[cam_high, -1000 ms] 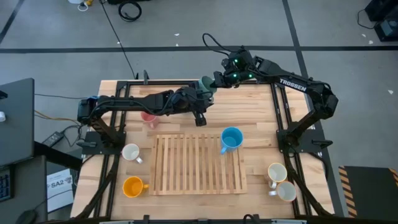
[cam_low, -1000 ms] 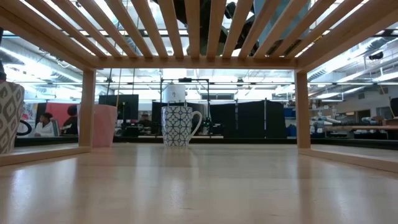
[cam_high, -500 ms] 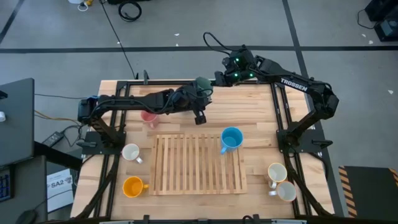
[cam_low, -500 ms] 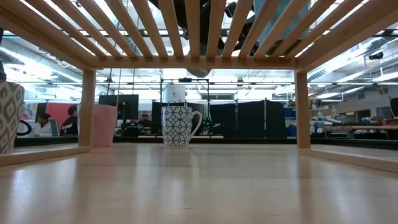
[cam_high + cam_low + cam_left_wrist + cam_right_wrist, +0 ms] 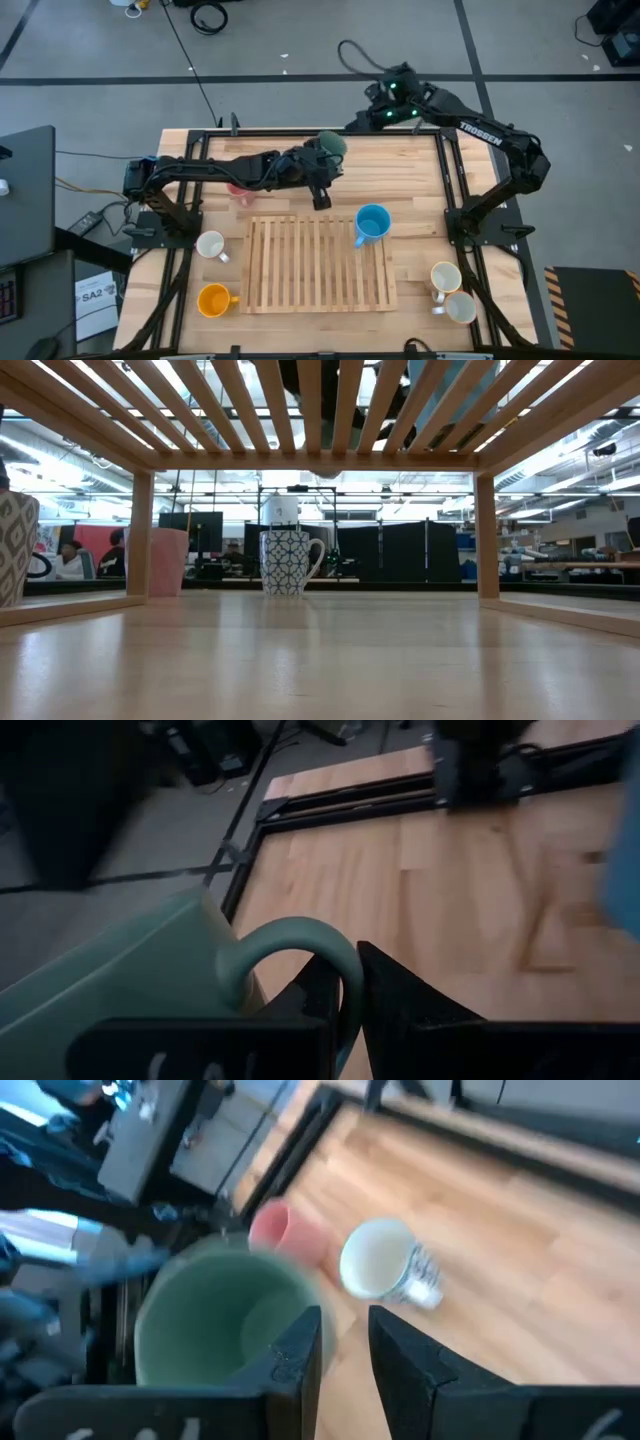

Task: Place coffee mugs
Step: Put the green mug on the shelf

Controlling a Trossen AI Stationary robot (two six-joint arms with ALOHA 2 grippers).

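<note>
We hold the green mug point(image 5: 332, 144) by its handle in the left gripper point(image 5: 345, 982), jaws pinched; the right gripper point(image 5: 345, 1342) (jaws apart, empty) clears, so next comes lowering onto the slatted rack point(image 5: 318, 265).

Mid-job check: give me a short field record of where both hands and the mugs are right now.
left hand: at the table's far middle, shut on green mug's handle
green mug: held by the left hand, off the rack
right hand: at the far edge beside the green mug, empty, fingers apart
slatted rack: centre of table
blue mug: on the rack's right part
pink mug: on the table under the left arm
orange mug: near left corner
</note>
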